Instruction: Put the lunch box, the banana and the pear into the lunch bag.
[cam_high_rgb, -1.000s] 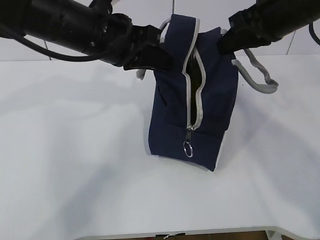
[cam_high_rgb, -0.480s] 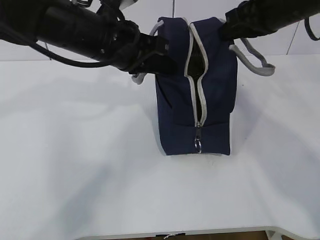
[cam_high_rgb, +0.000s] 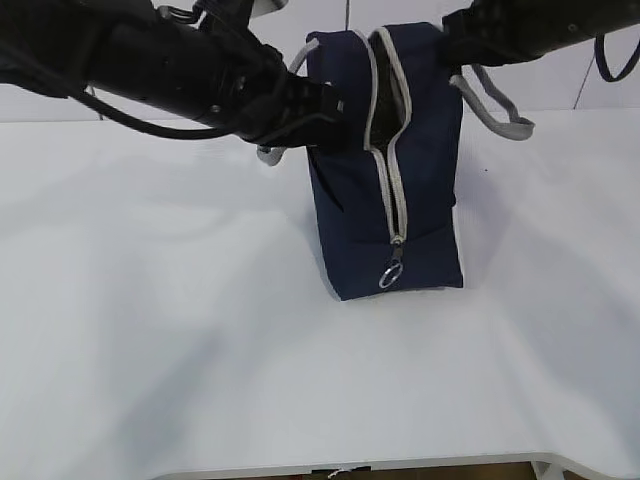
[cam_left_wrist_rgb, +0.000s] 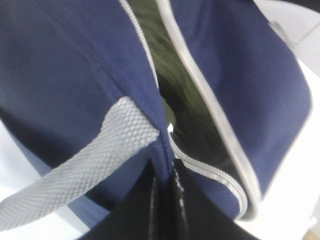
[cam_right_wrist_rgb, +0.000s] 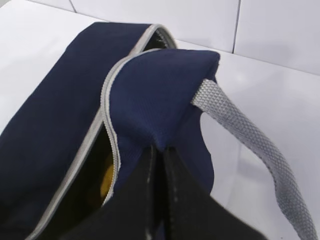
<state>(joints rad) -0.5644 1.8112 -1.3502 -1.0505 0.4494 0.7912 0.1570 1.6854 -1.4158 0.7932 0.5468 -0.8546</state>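
Observation:
The navy-blue lunch bag (cam_high_rgb: 385, 190) stands upright on the white table (cam_high_rgb: 150, 330), its grey zipper (cam_high_rgb: 392, 180) open along the top and down the near end, the ring pull (cam_high_rgb: 389, 278) near the bottom. My left gripper (cam_high_rgb: 325, 105) is shut on the bag's left top edge (cam_left_wrist_rgb: 162, 150) beside a grey handle (cam_left_wrist_rgb: 95, 160). My right gripper (cam_high_rgb: 455, 45) is shut on the right top edge (cam_right_wrist_rgb: 157, 145). A patch of yellow (cam_right_wrist_rgb: 106, 182) shows inside through the opening; which fruit it is cannot be told. The lunch box, banana and pear are otherwise hidden.
A grey webbing handle (cam_high_rgb: 500, 115) hangs off the bag's right side. A white tiled wall (cam_high_rgb: 600, 85) stands behind the table. The table's front edge (cam_high_rgb: 350, 468) runs along the bottom of the exterior view.
Both grippers have turned and straightened the bag; its lower end swung right and it now stands more upright, with the ring pull shifted slightly right and up.

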